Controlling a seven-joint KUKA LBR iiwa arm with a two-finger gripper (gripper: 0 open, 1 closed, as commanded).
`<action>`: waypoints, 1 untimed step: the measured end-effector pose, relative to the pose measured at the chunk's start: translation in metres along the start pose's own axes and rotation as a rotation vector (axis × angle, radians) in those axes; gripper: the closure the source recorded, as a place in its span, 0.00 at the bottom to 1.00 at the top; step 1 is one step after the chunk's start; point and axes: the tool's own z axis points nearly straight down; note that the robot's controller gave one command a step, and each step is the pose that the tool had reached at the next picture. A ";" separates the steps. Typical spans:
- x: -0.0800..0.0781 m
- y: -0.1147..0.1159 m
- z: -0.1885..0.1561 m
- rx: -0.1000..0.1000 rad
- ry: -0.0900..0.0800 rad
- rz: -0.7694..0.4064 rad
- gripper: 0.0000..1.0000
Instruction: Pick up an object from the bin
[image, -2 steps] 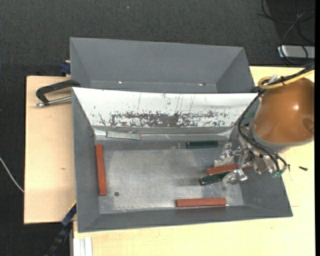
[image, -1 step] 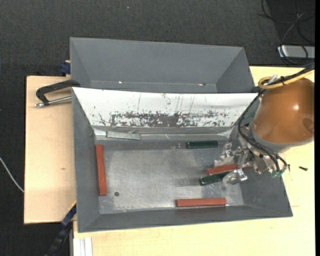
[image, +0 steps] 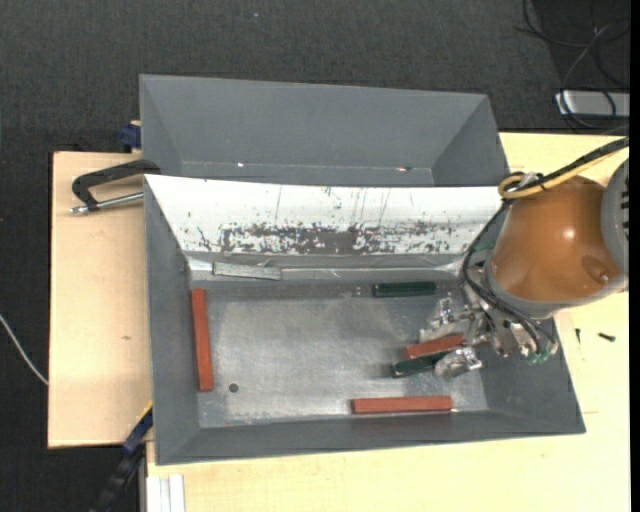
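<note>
Fingers (image: 441, 324) of the gripper (image: 452, 344) stand apart, astride a short red bar (image: 432, 349) at the bin's (image: 300, 340) right; a green bar (image: 412, 368) lies just beside it, nearer. Close squarely across the red bar alone, then lift straight up.

In the bin (image: 165, 330): one bar (image: 202, 340) flat along left wall, second bar (image: 401, 405) along near wall, right of centre. Pen (image: 404, 290) against far wall. Short bar (image: 435, 348) and another pen (image: 412, 368) lie side by side at right, just by the tool (image: 455, 352).
</note>
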 end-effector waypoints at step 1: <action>-0.005 0.009 -0.094 -0.002 0.002 -0.015 1.00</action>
